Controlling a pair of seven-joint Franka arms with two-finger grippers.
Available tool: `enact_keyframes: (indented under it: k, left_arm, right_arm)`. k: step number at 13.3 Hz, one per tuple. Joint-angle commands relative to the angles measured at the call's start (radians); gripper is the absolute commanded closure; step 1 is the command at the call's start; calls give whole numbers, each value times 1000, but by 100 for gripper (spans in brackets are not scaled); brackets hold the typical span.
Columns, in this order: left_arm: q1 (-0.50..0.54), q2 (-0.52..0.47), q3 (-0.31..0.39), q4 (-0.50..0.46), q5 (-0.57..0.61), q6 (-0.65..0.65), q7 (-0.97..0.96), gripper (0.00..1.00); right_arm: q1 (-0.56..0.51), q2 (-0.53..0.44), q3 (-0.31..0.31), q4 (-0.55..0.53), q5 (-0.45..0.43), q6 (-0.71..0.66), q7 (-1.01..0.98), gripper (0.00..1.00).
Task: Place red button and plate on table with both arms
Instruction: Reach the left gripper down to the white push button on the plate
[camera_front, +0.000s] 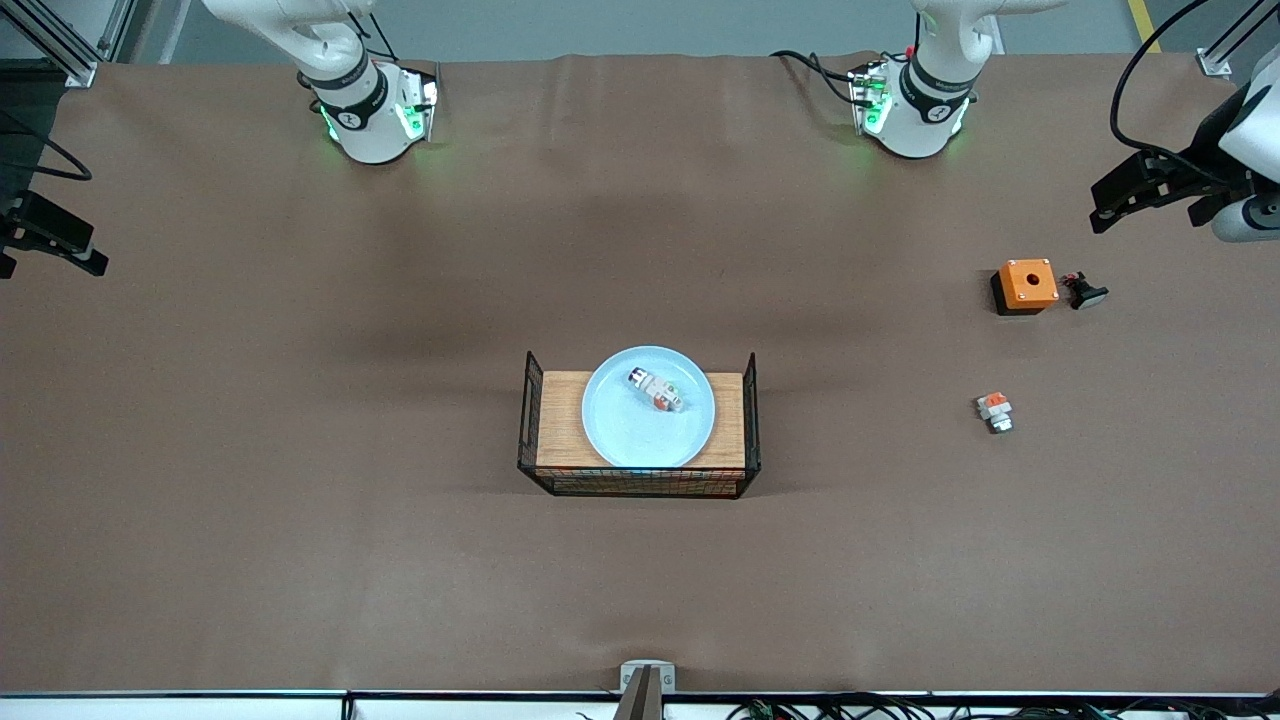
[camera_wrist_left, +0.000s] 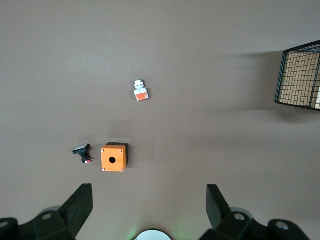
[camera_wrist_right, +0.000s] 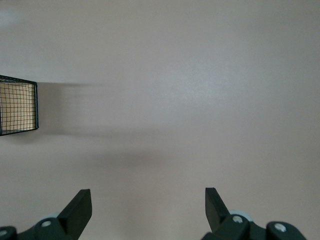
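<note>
A pale blue plate (camera_front: 622, 432) rests on top of a small wood-topped black wire rack (camera_front: 560, 420) in the middle of the brown table (camera_front: 300, 470). The red button (camera_front: 657, 390) lies on the plate. My left gripper (camera_front: 1105, 205) (camera_wrist_left: 150, 189) hangs open and empty over the left arm's end of the table, beside an orange box. My right gripper (camera_front: 80, 250) (camera_wrist_right: 147, 192) hangs open and empty over bare table at the right arm's end. Each wrist view catches only a corner of the rack (camera_wrist_left: 300, 77) (camera_wrist_right: 17, 107); the plate and button are out of those views.
At the left arm's end stand an orange box (camera_front: 1026, 285) (camera_wrist_left: 113, 157) with a hole in its top and a black push-button (camera_front: 1085, 291) (camera_wrist_left: 82, 151) beside it. A short orange-topped white part (camera_front: 994, 410) (camera_wrist_left: 140, 91) lies nearer the front camera.
</note>
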Motion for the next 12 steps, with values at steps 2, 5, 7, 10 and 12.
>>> enact_keyframes:
  k: [2, 5, 7, 10, 12]
  left_arm:
    - [-2, 9, 1, 17, -4, -2, -4, 0]
    - [-5, 11, 1, 17, -5, 26, 2, 0]
    - [-11, 29, -4, 14, -20, 53, 17, 0]
    - [-47, 73, -28, 15, -37, 95, -22, 0]
    - [-77, 104, -54, 15, -36, 119, -114, 0]
  right_arm:
    - [-7, 6, 10, 16, -16, -4, -12, 0]
    - [-7, 6, 10, 16, -15, -4, -14, 0]
    - [-7, 6, 10, 16, -13, -4, -14, 0]
    - [-7, 6, 10, 16, -16, -4, -12, 0]
    - [-7, 6, 10, 16, -16, -4, -12, 0]
